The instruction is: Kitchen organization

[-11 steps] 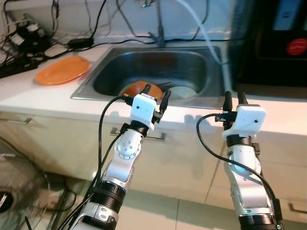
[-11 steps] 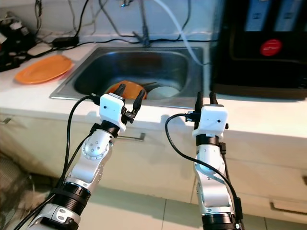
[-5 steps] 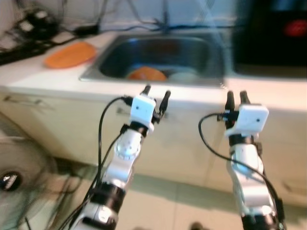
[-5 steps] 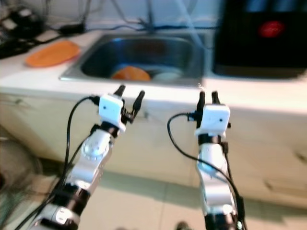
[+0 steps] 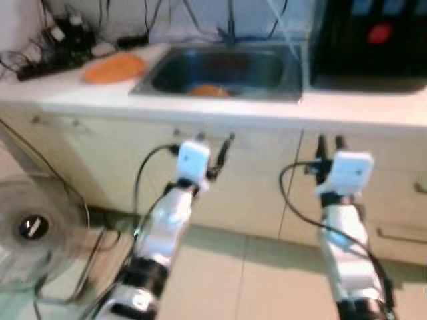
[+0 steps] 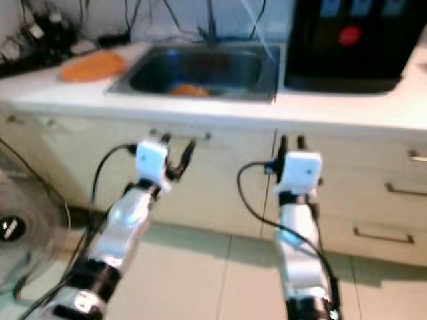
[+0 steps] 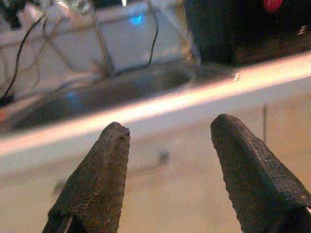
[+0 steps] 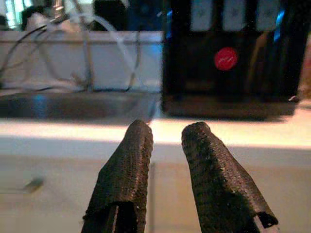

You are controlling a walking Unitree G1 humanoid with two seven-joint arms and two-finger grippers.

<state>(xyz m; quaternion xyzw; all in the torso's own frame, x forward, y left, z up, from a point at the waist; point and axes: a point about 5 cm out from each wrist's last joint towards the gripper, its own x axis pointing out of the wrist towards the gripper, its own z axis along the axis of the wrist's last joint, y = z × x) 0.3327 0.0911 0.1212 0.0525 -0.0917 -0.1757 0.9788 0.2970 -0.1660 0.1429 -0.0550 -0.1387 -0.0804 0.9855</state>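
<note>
An orange bowl (image 5: 209, 90) lies in the steel sink (image 5: 227, 70), and an orange plate (image 5: 113, 67) rests on the white counter (image 5: 347, 107) to the sink's left, near a tangle of cables. The robot stands back from the cabinets — left gripper (image 5: 215, 145) held with fingers spread wide and empty, right gripper (image 5: 330, 145) held with fingers narrowly parted, empty, facing a black appliance (image 6: 347, 40). A fan (image 5: 30, 230) stands on the floor at left.

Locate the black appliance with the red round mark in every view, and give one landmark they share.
Left eye view: black appliance, top right, on the counter.
Right eye view: upper right.
Left wrist view: upper right.
Right wrist view: upper right.
Shared landmark: sink beside it.
</note>
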